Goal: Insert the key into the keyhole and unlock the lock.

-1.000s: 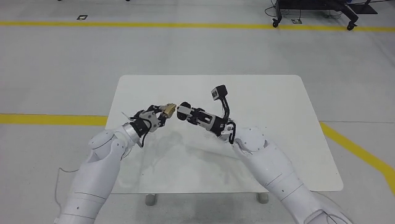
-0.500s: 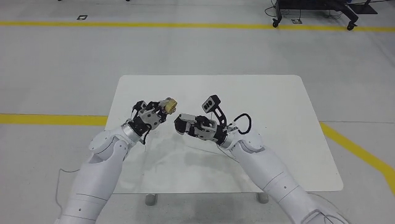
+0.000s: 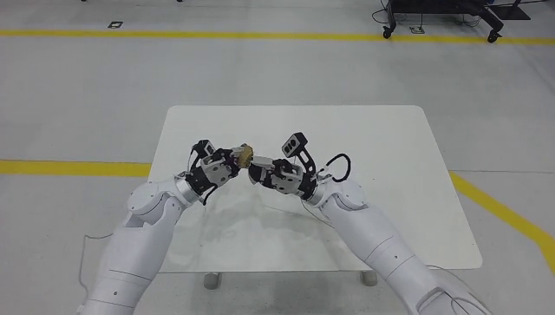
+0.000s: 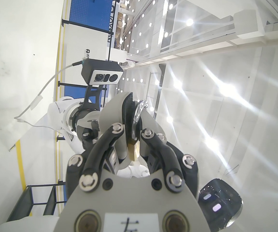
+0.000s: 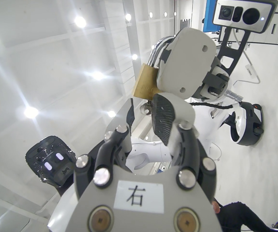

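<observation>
Above the white table (image 3: 390, 141), my left gripper (image 3: 227, 166) is shut on a brass padlock (image 3: 245, 154). In the left wrist view the padlock's steel shackle (image 4: 139, 111) and brass body (image 4: 131, 149) sit between the fingers (image 4: 116, 112). In the right wrist view the padlock (image 5: 145, 83) hangs body-down from the left gripper, and my right gripper (image 5: 146, 114) is closing on a small silver key (image 5: 145, 109) right under the brass body. My right gripper (image 3: 260, 173) meets the padlock over the table's middle left. The keyhole itself is hidden.
The white table's edges run close on the left. Yellow floor lines (image 3: 260, 35) and a dark wheeled frame (image 3: 442, 3) lie beyond the table, far from the arms. Each arm carries a wrist camera (image 3: 295, 146) on a bracket near the grippers.
The two grippers had drawn apart half a second ago. Now the right gripper has moved back up to the padlock, and the left gripper has shifted slightly right and up toward it.
</observation>
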Available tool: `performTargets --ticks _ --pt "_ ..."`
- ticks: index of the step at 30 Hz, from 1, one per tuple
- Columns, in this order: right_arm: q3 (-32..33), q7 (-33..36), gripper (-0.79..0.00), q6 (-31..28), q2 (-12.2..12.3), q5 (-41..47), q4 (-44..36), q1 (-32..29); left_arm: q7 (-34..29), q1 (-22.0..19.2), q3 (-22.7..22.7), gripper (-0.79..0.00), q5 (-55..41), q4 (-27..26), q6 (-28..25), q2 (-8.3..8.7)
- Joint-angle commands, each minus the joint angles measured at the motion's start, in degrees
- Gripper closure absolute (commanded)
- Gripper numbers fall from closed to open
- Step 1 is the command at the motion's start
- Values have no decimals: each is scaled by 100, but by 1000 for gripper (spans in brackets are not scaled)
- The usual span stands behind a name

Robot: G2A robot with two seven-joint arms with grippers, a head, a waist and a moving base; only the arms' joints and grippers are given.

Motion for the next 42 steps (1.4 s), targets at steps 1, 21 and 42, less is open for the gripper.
performTargets --ticks 1,21,42 --pt "4 21 0 12 -10 6 20 10 -2 -4 5 0 47 -3 -7 4" --pt "319 145 -336 46 23 -147 -171 -158 289 45 -66 0 67 -41 -110 17" --pt "191 130 -132 282 -45 -393 -88 -105 236 8 8 0 556 -64 -196 54"
